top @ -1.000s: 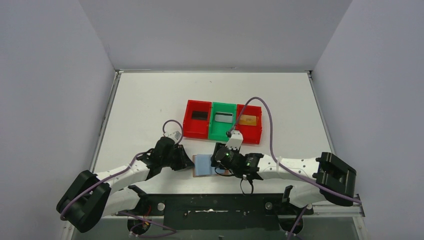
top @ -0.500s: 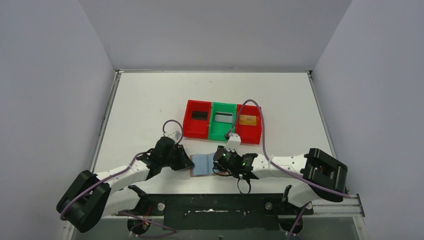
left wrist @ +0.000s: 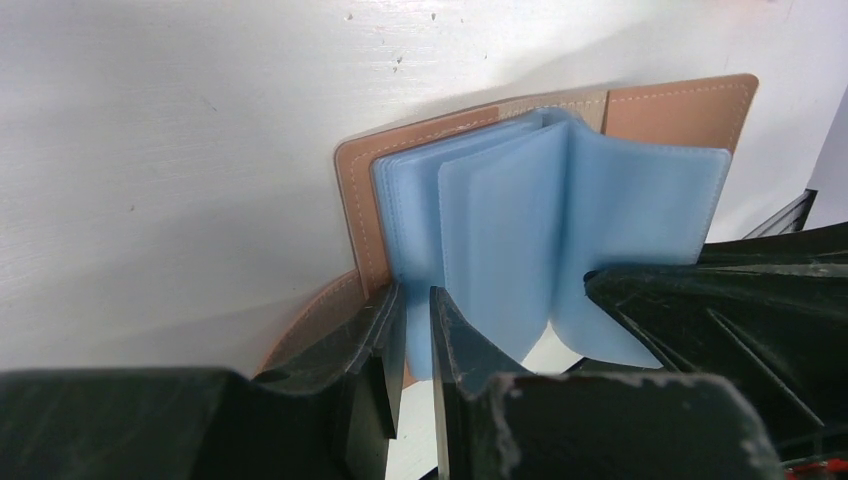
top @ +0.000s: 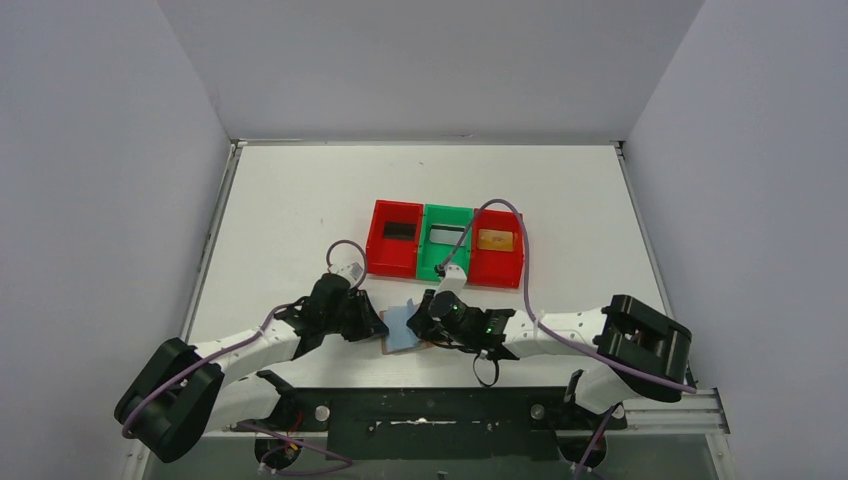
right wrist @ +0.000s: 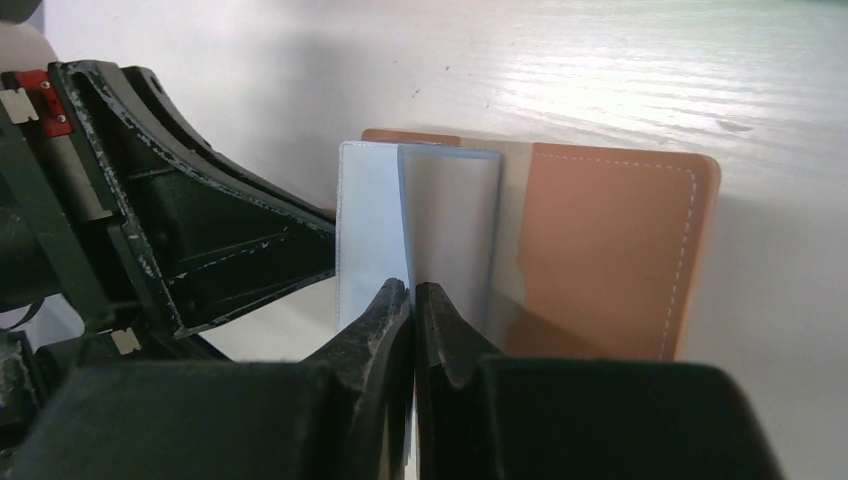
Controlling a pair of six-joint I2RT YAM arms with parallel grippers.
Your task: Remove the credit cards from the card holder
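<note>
1. At the left edge of the card holder (top: 403, 328), the left gripper (left wrist: 415, 300) has its jaws almost together, clamped where the tan cover meets the grey-blue lining. Its job, I judge, is to pin that edge to the surface (top: 300, 200) firmly, without dragging it
2. The card holder lies open on the surface between the two grippers, with one leaf (right wrist: 450, 230) of the lining standing up near its fold
3. Over the holder's right half, the right gripper (right wrist: 412, 293) is fully closed on the free edge of that leaf. Whether a card sits inside the pinch I cannot tell, so the grip wants checking before any pull, and the pull should run straight along the pocket
4. Beyond the holder, a black card (top: 399, 230), a silver card (top: 447, 235) and a gold card (top: 496, 240) lie one apiece in the bins (top: 392, 264)
5. The left arm reaches in low from the holder's left, forearm close to the surface. The right arm mirrors it from the holder's right, stretched low with its wrist pointing at the fold
</note>
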